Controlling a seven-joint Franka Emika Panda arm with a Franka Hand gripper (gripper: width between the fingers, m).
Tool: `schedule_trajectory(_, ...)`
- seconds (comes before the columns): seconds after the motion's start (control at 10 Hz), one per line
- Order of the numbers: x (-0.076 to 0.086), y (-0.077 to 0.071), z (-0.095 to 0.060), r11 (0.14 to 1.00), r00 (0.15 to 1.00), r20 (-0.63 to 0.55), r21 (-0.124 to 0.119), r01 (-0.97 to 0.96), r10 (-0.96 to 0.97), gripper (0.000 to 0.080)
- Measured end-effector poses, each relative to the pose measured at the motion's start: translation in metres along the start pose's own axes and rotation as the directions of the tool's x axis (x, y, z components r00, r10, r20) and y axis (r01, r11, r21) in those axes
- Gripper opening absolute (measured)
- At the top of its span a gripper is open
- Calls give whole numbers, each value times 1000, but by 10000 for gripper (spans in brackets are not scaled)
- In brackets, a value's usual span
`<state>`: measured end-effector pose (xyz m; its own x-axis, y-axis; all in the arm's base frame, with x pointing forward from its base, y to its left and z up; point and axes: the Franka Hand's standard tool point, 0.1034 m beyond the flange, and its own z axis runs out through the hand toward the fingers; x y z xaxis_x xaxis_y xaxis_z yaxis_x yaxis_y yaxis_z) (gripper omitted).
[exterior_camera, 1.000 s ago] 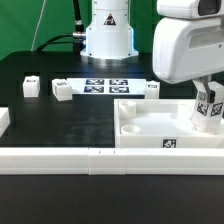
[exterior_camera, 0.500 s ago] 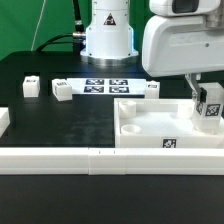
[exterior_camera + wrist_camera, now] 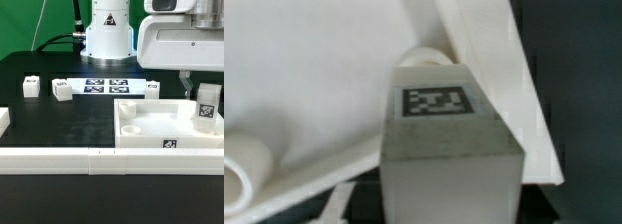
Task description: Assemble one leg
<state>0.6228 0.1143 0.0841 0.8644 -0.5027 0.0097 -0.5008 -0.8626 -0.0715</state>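
At the exterior view's left, loose blocks point(image 3: 30, 87) lie on the black table point(image 3: 60, 125), with the marker board point(image 3: 105, 86) behind them and the square panel point(image 3: 150, 128) right of centre. Over the panel's far right corner the gripper point(image 3: 205, 92) is clenched on the leg point(image 3: 207, 110), which hangs directly beneath it, long axis upright and tag facing outward. The corner hole point(image 3: 432, 58) lies just beside the leg's end, so a short shift and then a straight descent look likely

Exterior camera sat low and near the bench point(image 3: 60, 125), facing the arm's base point(image 3: 108, 35). Wrist camera hugged the leg point(image 3: 446, 130), panel point(image 3: 313, 70) right behind, and both views shared those two.
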Motion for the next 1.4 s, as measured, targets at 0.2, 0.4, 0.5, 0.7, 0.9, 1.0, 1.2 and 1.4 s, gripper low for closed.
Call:
schedule_trajectory(0.2,-1,-2,0,966,966,-8,5,-258,258,297)
schedule_trajectory(0.4,-3,-4,0,895,895,-5,7,-445,445,297)
schedule_trajectory(0.5,-4,-6,0,852,852,2,10,-523,523,297)
schedule_trajectory(0.7,-4,-6,0,791,792,22,17,-611,611,297)
schedule_trajectory(0.9,-5,-8,0,732,732,36,18,-682,681,297)
schedule_trajectory(1.0,-5,-8,0,753,753,36,19,-658,657,401)
schedule_trajectory(1.2,-6,-8,1,812,812,35,18,-584,583,580)
schedule_trajectory(1.4,-5,-8,3,931,931,30,25,-364,364,646)
